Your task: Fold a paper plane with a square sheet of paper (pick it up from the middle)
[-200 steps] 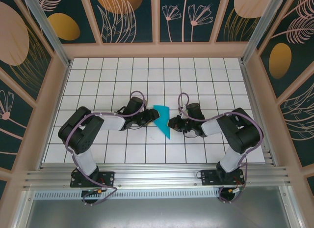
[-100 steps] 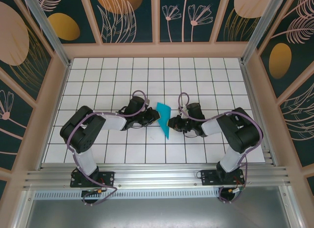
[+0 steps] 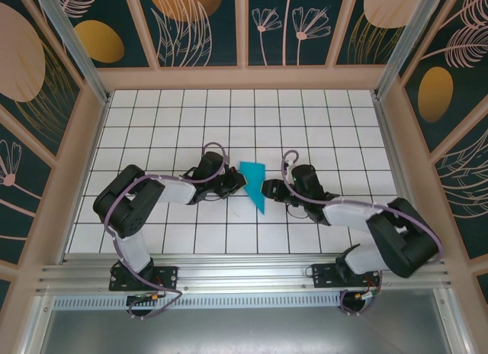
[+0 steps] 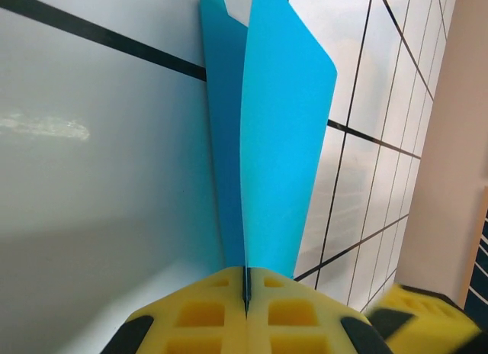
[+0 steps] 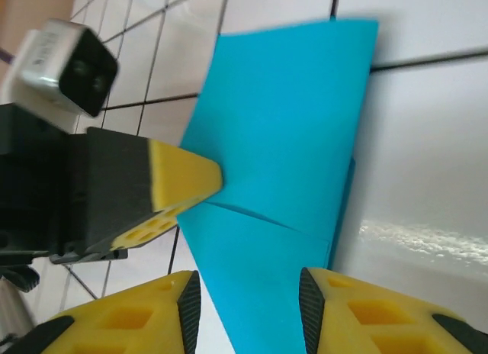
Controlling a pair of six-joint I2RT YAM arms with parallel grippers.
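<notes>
Fingers [image 4: 206, 323] of the left claw [image 4: 245, 281] press together, pinching the near edge of the folded teal paper [image 4: 274, 140], which runs ahead of them, creased down its middle. Opposite, the right claw [image 5: 250, 289] stands spread, the same sheet showing in the gap between its tips and reaching beyond them; whether it touches them I cannot tell. Past both claws stretches the white tiled table [image 3: 305, 125].

The square sheet of paper [image 3: 252, 182], teal-blue, is folded into a narrow creased wedge at the centre of the white grid table [image 3: 152, 125], wide end toward 12 o'clock, point toward 6
</notes>
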